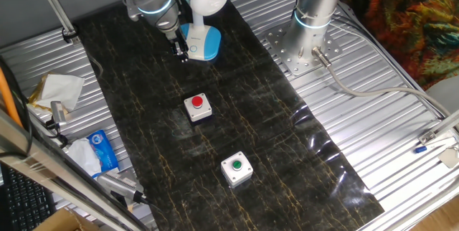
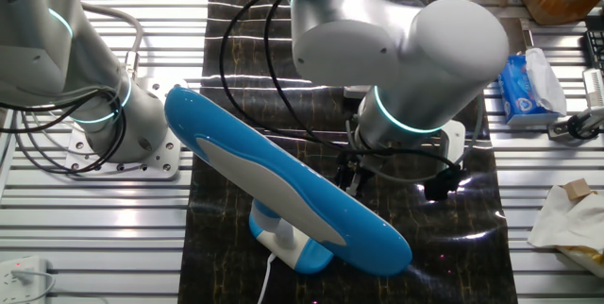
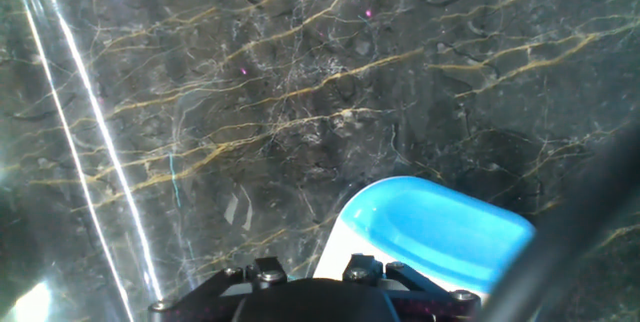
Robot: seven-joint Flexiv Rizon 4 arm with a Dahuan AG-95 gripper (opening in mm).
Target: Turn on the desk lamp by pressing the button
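Observation:
The desk lamp's light-blue base [image 1: 204, 43] stands at the far end of the dark marble mat, partly covered by my arm. In the other fixed view its long blue-and-white head [image 2: 283, 186] slants across the front above the base [image 2: 293, 245]. My gripper [image 1: 182, 52] hangs just left of the base, close above the mat; it also shows in the other fixed view [image 2: 353, 177] behind the lamp head. The hand view shows the base's blue rim and white top [image 3: 432, 230] at lower right. The button shows on the base's white top in the first fixed view. The hand view shows the fingertips' gap.
A grey box with a red dome button [image 1: 198, 106] and one with a green dome button [image 1: 236, 168] sit nearer on the mat [image 1: 272, 152]. A second arm's base plate [image 1: 305, 52] stands at the right. Tissue packs and clutter [image 1: 100, 152] lie at the left.

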